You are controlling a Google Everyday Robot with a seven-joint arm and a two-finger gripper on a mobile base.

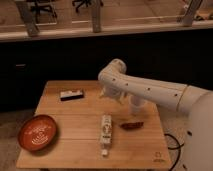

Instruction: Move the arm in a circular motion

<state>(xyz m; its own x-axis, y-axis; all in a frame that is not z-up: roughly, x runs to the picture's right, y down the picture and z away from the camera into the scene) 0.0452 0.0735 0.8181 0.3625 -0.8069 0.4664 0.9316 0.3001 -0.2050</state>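
A: Where was the arm recorded?

B: Reaching in from the right edge of the view, over the far right part of the wooden counter. A thick glossy white tube with small dark dots was noted, running leftward and slightly up to a bulbous joint above the counter's back half.

A: And the gripper?

B: Logged below that joint, hanging down behind the tube over the right rear of the counter. Its body and two spread fingers could be made out. The jaws were apart.

A: Was anything seen in its grip?

B: Nothing was seen there.

A: Items on the counter?

B: Five were noted. A red-orange bowl with a pale pattern inside was seen at the near left corner. A small dark rectangular object with a light band was recorded toward the back left, lying flat. A white tube-shaped package lay lengthwise near the middle, its cap end toward the near edge. Just right of it, a small dark red object lay flat, close below the gripper; what it was could not be made out. A clear cup stood at the right rear.

A: Surroundings?

B: A dark wall was noted behind the counter, with a railing above it and office chair bases on the floor beyond.
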